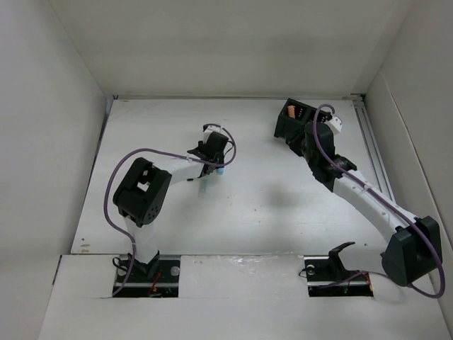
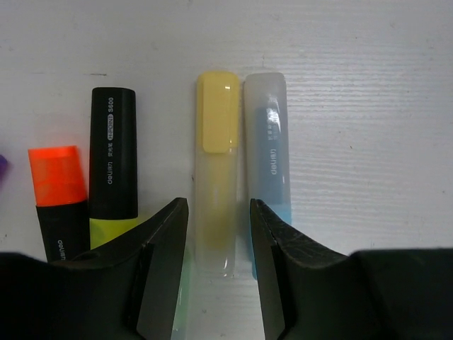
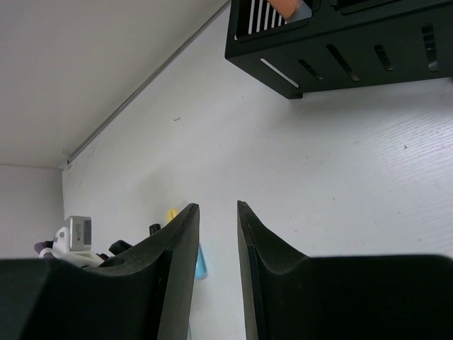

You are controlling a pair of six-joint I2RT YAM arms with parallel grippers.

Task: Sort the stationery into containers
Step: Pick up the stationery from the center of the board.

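Left wrist view, four markers lie flat side by side on the table (image 2: 368, 85): one orange-capped black marker (image 2: 56, 177), one black marker with yellow end (image 2: 113, 152), one pastel yellow highlighter (image 2: 216, 163), one pastel blue highlighter (image 2: 267, 142). A purple sliver (image 2: 2, 166) is cut off at the left edge, can't ID. Left gripper (image 2: 217, 205) straddles the yellow one with jaws parted, not clamped; its fingers hide the lower ends. One black organiser (image 1: 294, 122) sits far right, well apart, with something orange inside, unclear what. Right gripper (image 3: 218, 207) is near it, jaws slightly parted, empty.
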